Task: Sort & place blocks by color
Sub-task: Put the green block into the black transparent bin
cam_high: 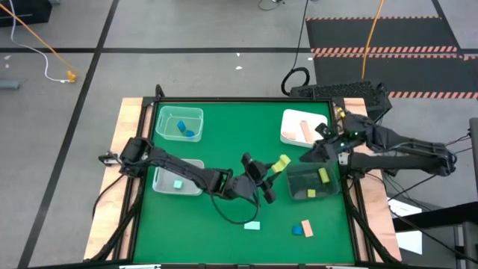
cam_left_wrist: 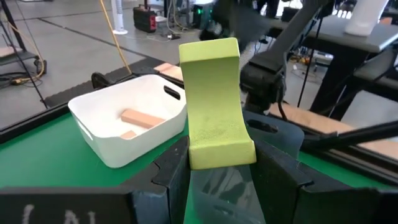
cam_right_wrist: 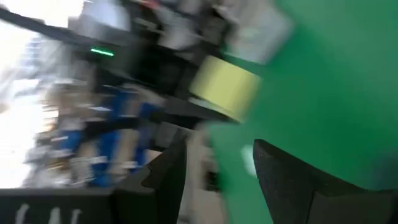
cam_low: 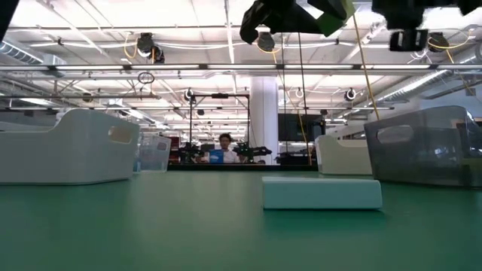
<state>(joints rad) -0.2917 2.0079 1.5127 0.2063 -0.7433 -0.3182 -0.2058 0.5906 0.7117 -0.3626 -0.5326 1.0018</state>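
The left gripper (cam_high: 278, 166) reaches over the middle of the green counter (cam_high: 224, 142) and is closed on a yellow-green block (cam_high: 281, 163), which it holds up off the surface just beside the dark tray (cam_high: 293, 176). In the left wrist view the block (cam_left_wrist: 214, 106) stands upright between the two dark fingers (cam_left_wrist: 171, 168), pinched at its lower end.

The right gripper (cam_high: 312, 155) hangs near the gap between the white tray (cam_high: 291, 125) and the dark tray. Its fingers (cam_right_wrist: 292, 171) stand somewhat apart with nothing between them.

Two yellow-green blocks (cam_high: 323, 175) lie in the dark tray. A tan wooden bar (cam_high: 305, 130) lies in the white tray. Blue blocks (cam_high: 187, 131) sit in the clear tray (cam_high: 169, 113) at the counter's far left corner, and a mint block (cam_high: 178, 184) sits in the second clear tray (cam_high: 159, 183), nearer on the left.

Three blocks remain loose on the counter at its near side: a mint bar (cam_high: 252, 225), and farther right a blue block (cam_high: 297, 229) touching an orange block (cam_high: 306, 226). In the low view the mint bar (cam_low: 321, 193) lies flat in front of the dark tray (cam_low: 429, 147).
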